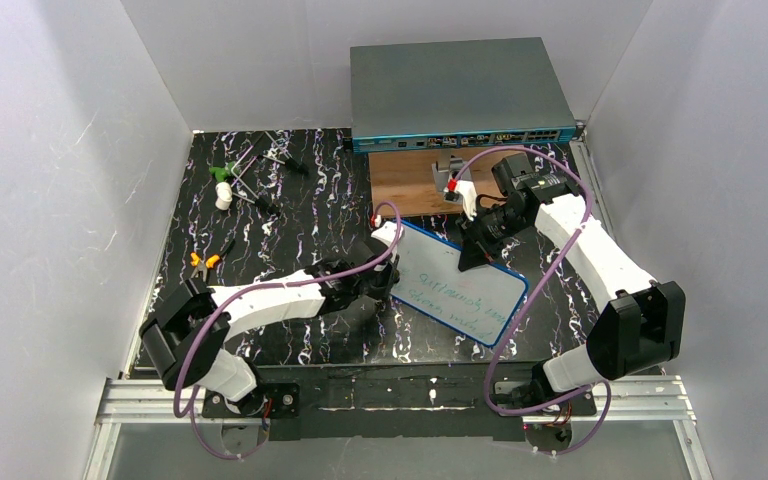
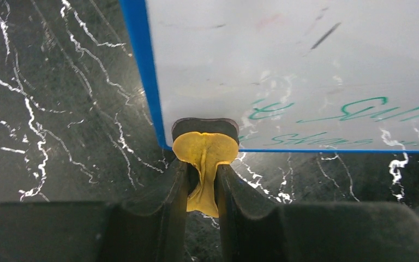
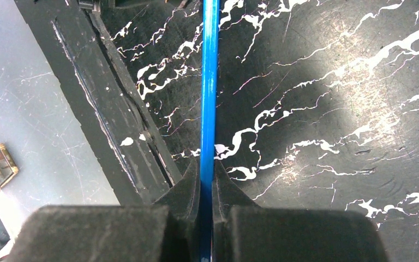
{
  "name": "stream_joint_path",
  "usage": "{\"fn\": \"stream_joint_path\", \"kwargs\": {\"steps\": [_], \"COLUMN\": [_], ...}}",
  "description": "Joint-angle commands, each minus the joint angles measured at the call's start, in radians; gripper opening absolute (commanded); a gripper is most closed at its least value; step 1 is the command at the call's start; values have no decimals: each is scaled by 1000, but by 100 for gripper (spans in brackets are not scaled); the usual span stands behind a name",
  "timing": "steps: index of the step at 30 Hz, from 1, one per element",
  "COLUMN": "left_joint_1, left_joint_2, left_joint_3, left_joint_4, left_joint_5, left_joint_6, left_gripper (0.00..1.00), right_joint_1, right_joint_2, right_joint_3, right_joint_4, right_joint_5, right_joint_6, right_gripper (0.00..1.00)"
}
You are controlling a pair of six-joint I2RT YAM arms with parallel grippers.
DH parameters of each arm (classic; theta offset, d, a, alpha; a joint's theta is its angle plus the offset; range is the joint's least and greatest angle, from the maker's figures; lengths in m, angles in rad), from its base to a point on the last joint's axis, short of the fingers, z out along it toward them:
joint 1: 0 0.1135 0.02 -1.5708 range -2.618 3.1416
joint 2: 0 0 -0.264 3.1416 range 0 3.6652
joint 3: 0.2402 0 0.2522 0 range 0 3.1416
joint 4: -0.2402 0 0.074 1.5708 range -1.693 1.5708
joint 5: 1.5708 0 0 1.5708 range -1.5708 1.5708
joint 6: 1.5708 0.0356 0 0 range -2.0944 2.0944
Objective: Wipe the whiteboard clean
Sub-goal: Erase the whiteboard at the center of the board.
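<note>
The whiteboard point(image 1: 460, 285) is a white board with a blue rim, held tilted mid-table with green writing on its near half. My left gripper point(image 1: 384, 287) is at its left corner, shut on a yellow eraser point(image 2: 205, 146). The eraser's dark pad touches the board's corner next to the green writing point(image 2: 360, 109). My right gripper point(image 1: 478, 250) is at the board's far edge. In the right wrist view its jaws point(image 3: 207, 174) are shut on the blue rim point(image 3: 209, 82), seen edge-on. The board's far edge is lifted off the table.
A large grey box with ports point(image 1: 458, 90) stands at the back, with a wooden board point(image 1: 410, 185) in front of it. Orange-handled pliers point(image 1: 203, 262), a green and white item point(image 1: 223, 185) and small tools point(image 1: 280, 158) lie on the left. White walls enclose the black marbled table.
</note>
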Motion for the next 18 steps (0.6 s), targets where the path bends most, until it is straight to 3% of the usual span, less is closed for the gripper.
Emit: {"fn": "stream_joint_path", "kwargs": {"steps": [1,7,15,18], "left_joint_1": [39,85,185,182], "left_joint_2": [-3,-105,-332,-343], "left_joint_3": [17,99,64,18], "left_joint_4": [-82,-122,-145,-128], "left_joint_5": [-100,32,226,360], "left_joint_6": [-1,28,-97,-118], "left_gripper": [0,0,0,0], "right_joint_1": [21,21,21,21], "right_joint_2": [-27,-40,-45,-44], "right_joint_3": [-16,-24,-30,-32], "right_joint_4": [-46,-42,-34,-29], "right_joint_5": [-102,-99,-89,-80], "right_joint_6": [-45,-45,-44,-38], "right_gripper": [1,1,1,1]}}
